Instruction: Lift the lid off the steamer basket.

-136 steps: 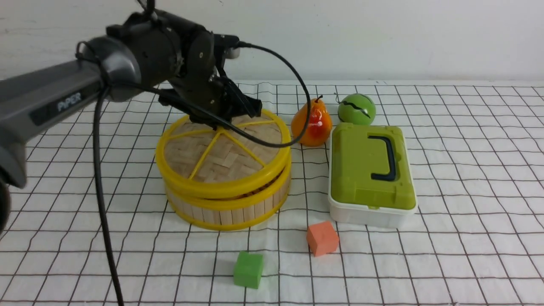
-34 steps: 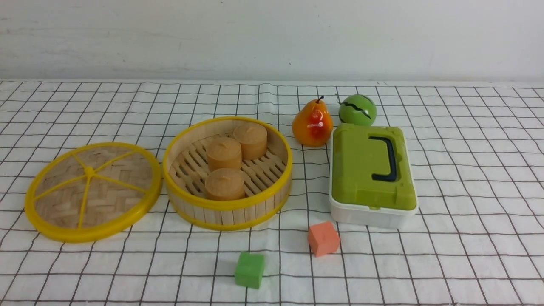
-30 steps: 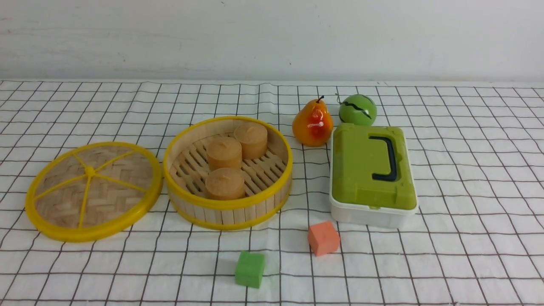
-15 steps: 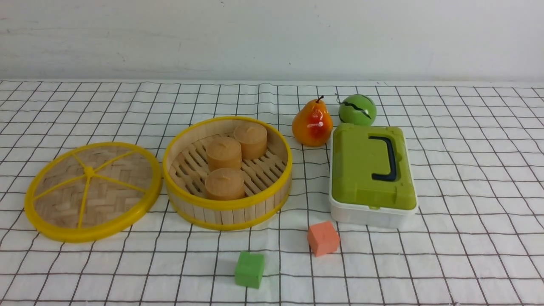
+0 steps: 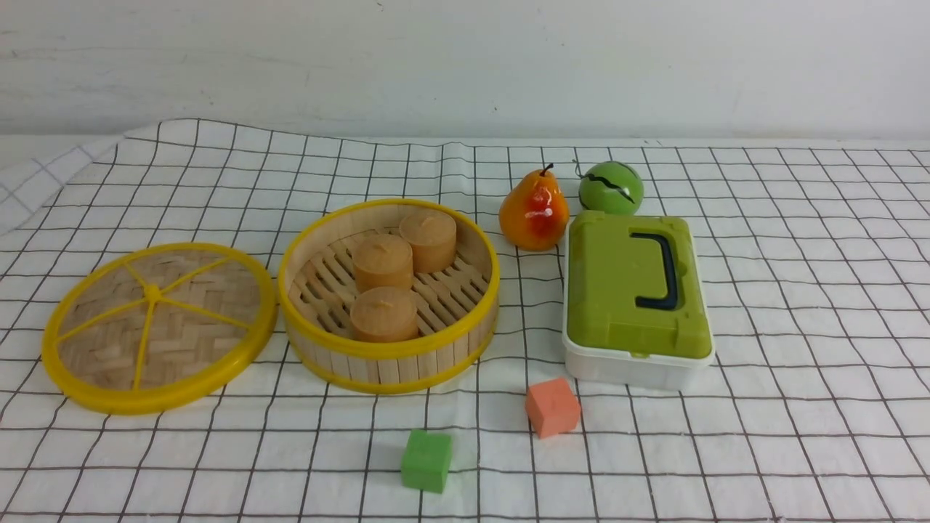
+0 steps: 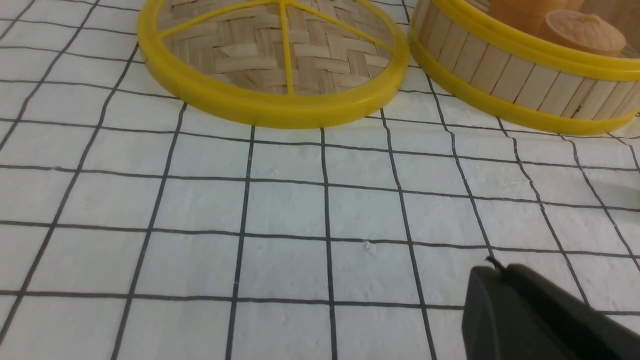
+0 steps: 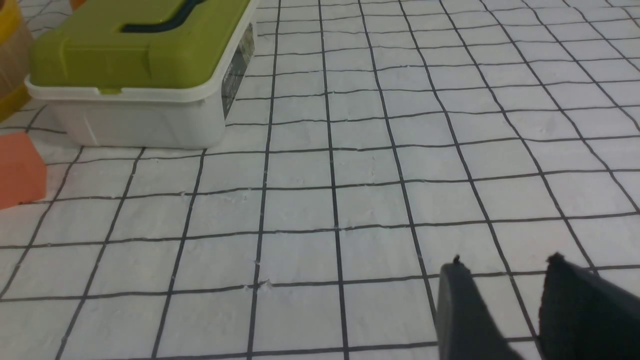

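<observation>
The lid, woven bamboo with a yellow rim and spokes, lies flat on the checked cloth just left of the steamer basket. The basket stands uncovered, with three brown cylinders on its slatted floor. Neither arm shows in the front view. In the left wrist view my left gripper is shut and empty, low over the cloth, well short of the lid and the basket. In the right wrist view my right gripper stands open over bare cloth with nothing between its fingers.
A pear and a green ball sit behind a white box with a green lid, right of the basket. An orange cube and a green cube lie in front. The cloth's far-left corner is rucked up.
Some seconds ago my left gripper was at the lid on the basket; now the lid lies on the cloth and the arm is gone from the front view. The cloth's far-left corner has just shifted.
</observation>
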### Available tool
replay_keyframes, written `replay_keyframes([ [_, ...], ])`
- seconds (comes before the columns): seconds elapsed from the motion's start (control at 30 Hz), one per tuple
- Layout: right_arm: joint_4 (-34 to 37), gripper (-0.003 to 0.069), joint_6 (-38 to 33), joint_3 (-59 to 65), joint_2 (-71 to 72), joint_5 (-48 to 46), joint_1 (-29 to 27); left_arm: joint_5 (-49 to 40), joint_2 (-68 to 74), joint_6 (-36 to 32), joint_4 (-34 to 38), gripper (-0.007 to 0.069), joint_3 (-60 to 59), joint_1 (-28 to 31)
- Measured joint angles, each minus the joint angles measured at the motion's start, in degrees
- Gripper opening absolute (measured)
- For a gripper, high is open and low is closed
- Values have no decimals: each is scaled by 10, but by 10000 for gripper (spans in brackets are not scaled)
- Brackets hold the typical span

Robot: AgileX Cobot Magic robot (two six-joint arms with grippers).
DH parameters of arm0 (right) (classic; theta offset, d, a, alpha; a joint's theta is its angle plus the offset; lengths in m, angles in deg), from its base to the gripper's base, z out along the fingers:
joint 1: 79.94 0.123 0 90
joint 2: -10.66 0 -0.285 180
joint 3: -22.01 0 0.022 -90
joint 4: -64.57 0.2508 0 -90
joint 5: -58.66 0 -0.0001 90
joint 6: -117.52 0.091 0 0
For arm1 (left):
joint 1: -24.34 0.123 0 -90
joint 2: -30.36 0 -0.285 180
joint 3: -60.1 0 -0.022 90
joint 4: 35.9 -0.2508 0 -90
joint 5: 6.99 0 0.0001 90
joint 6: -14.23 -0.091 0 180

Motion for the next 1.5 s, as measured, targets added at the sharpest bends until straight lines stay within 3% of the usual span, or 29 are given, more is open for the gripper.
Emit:
replay_keyframes([
  [1.5,0,240,0,0,0,0,0,2,0,-1,1,17,-1,0],
])
